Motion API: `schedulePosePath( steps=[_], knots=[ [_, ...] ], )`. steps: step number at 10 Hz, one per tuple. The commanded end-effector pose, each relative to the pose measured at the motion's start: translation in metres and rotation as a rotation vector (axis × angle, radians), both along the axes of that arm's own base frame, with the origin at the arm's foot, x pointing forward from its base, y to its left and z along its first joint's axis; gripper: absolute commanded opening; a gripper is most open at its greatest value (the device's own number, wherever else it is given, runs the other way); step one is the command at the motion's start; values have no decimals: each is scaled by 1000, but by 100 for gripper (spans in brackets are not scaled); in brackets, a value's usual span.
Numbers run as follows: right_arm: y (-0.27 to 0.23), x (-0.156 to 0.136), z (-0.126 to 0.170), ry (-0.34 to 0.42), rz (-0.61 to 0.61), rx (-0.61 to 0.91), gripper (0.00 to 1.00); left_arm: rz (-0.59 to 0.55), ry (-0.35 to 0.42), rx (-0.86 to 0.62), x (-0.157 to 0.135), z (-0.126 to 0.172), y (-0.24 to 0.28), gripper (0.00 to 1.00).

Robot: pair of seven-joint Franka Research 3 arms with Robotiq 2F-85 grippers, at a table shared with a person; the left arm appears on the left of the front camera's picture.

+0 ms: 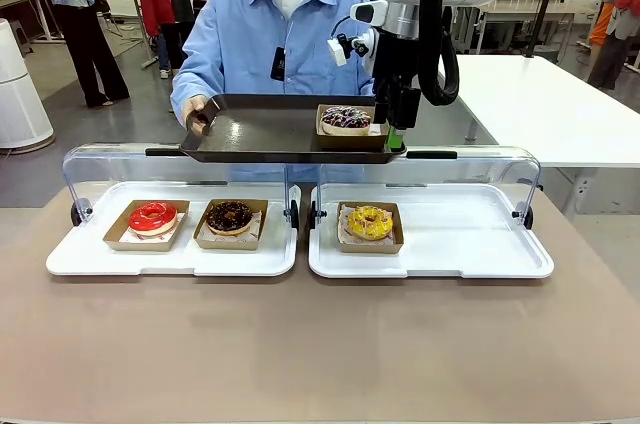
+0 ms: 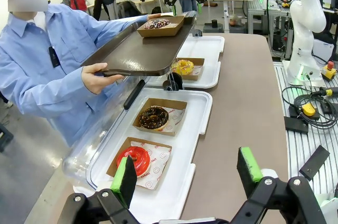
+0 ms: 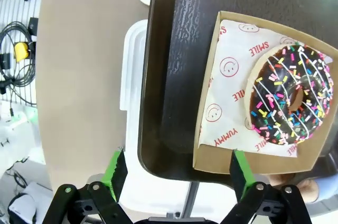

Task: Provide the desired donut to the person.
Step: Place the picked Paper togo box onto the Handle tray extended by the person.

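Observation:
The person (image 1: pixel 262 39) in a light-blue shirt holds a dark tray (image 1: pixel 255 132) over the far edge of the table, one hand (image 1: pixel 200 112) on its left end. On the tray's right part sits a cardboard box holding a chocolate donut with coloured sprinkles (image 1: pixel 346 118) (image 3: pixel 291 101). My right gripper (image 1: pixel 397 126) (image 3: pixel 177 171) hangs open just off the box's right edge, at the tray's rim, nothing between its pads. My left gripper (image 2: pixel 187 174) is open off to the left, beyond the red donut's tray.
Two white trays (image 1: pixel 170 259) (image 1: pixel 470 249) with raised clear lids lie on the brown table. They hold a red donut (image 1: pixel 152 216), a chocolate donut (image 1: pixel 230 215) and a yellow donut (image 1: pixel 369 222), each in a cardboard box. Other people stand behind.

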State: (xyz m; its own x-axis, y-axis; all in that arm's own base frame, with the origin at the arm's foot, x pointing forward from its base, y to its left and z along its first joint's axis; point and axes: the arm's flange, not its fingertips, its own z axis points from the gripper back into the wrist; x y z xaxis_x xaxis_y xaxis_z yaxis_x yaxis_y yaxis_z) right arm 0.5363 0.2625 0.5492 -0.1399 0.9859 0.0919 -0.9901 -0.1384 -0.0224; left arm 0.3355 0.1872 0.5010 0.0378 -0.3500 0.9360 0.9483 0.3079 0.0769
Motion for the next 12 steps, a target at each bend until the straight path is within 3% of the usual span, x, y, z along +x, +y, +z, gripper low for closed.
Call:
schedulePosePath(
  steps=[1, 3, 4, 7, 10, 12],
  knots=[
    [0, 0, 5, 13, -24, -14, 100, -1, -13, -12, -1, 1, 1, 100],
    [-1, -5, 8, 33, -10, -32, 100, -1, -13, -12, -1, 1, 1, 100],
    [-2, -26, 19, 66, -7, -82, 100, -1, -13, -12, -1, 1, 1, 100],
    [-58, -95, 55, 28, -23, -105, 100, -1, -13, -12, -1, 1, 1, 100],
    [-130, -144, 40, -7, -133, -105, 100, -1, -13, -12, -1, 1, 1, 100],
    [-153, -151, 24, -22, -185, -102, 100, -1, -13, -12, -1, 1, 1, 100]
  ],
)
